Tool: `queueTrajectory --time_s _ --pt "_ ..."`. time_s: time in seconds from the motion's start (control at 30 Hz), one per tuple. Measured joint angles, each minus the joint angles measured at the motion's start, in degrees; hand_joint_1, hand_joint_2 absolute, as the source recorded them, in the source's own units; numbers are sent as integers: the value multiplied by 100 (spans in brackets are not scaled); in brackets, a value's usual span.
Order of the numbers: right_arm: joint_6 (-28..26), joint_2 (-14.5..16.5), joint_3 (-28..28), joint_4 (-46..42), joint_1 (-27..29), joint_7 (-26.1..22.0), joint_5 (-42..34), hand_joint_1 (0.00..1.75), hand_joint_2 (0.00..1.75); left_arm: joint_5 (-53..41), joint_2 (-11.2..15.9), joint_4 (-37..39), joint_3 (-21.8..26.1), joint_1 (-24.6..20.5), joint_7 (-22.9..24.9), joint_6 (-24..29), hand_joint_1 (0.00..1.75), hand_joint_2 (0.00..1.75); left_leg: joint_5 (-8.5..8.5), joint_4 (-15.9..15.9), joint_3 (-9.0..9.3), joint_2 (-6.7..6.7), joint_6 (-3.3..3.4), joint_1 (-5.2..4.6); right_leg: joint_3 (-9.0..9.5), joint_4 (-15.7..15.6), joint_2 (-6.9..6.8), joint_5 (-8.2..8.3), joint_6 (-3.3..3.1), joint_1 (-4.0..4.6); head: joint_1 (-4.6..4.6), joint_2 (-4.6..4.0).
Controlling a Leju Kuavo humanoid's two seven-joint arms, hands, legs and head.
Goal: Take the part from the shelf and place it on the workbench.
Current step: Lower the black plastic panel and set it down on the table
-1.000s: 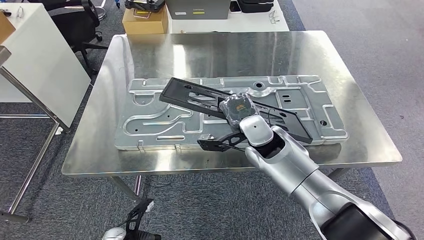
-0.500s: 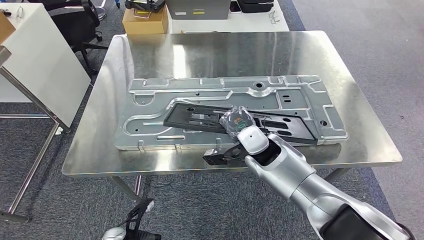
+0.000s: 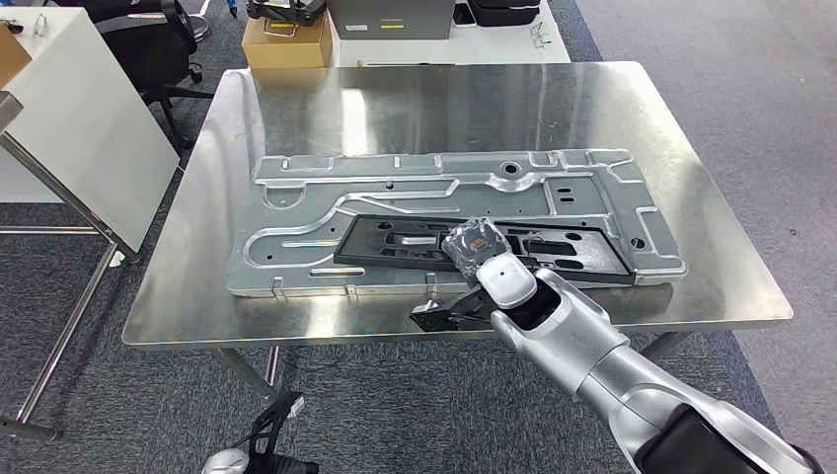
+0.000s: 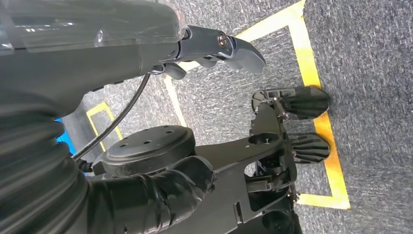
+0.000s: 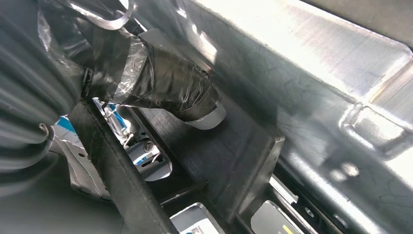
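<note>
Part [image 3: 513,247]: the flat black frame lies on the stamped plate [image 3: 326,212], along its near edge, roughly level and parallel to that edge.

Right hand [image 3: 472,245] sits on the part about midway along it. In the right wrist view a taped thumb [image 5: 165,85] presses on the part's black face [image 5: 229,156], with the plate's bright metal just behind. Fingers look clamped on the part; you can't see the underside ones, so treat the hold as live.

Plate lies on the steel worktop [image 3: 691,178], taking up the middle of it. Near edge of the plate is close to the worktop's near edge.

Left hand [image 4: 219,44] hangs over carpet with yellow floor tape, well away from the plate. Its fingers are apart, with nothing in them.

My read is that placement is basically done and release is what's left. Risks you should watch:
- Fingers under the part could drag or flip it when you pull back, since it rests on raised ribs and isn't seated flat.
- Part skating on bare metal toward the plate's near edge.
- Forearm is low over the worktop's near edge, so a low retreat could catch the plate.

Open fully, then lift before you retreat.
</note>
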Motion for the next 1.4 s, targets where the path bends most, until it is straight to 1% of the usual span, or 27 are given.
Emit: queueTrajectory --time_s 0.3,0.43,0.53,0.67,1.17,1.4 --pt "42 -4 93 28 5 -24 0 175 175 37 0 0 -13 0 40 5 0 175 0 0 2 0 0 0 2 0 1 0 0 0 0 0" --pt "51 -5 119 44 11 -29 -3 0 0 53 0 0 -13 1 95 45 0 175 0 0 2 0 0 0 3 0 1 0 0 0 1 0" --pt "63 -11 146 70 52 -49 -17 0 0 -1 0 0 -21 5 182 49 0 175 -1 0 3 2 -1 0 3 0 1 0 0 0 1 0" --pt "42 -27 166 104 88 -34 -38 0 0 -55 1 0 -57 7 208 209 0 0 -1 0 3 3 -1 0 2 0 2 -1 0 0 0 0" --pt "-50 -59 190 164 101 16 -97 0 0 63 8 0 -109 9 258 229 0 0 -1 0 9 5 -2 0 8 0 2 -1 0 0 0 0" --pt "-119 -57 191 149 33 159 -79 0 0 152 7 0 -108 21 258 187 0 0 -1 0 9 5 -2 0 9 1 2 -1 0 0 0 0"
